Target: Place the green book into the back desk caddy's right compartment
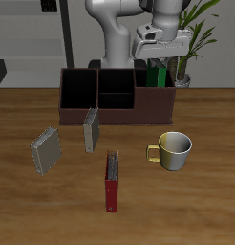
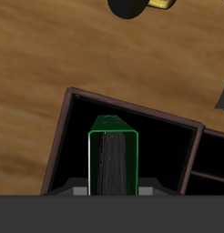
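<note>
My end effector (image 1: 160, 59) is closed on the green book (image 2: 113, 159), fingers flanking its top edge. The book, thin and rectangular with a bright green cover and dark grey edge, stands upright, its lower part inside the right compartment (image 2: 168, 141) of the back desk caddy (image 1: 91, 115), a long, low, reddish-brown wooden box with black-lined cells. On the wood-grain bench (image 1: 205, 201) nearer the front: two grey books (image 1: 46, 150), a red book (image 1: 112, 182), and a white and yellow mug (image 1: 173, 151).
</note>
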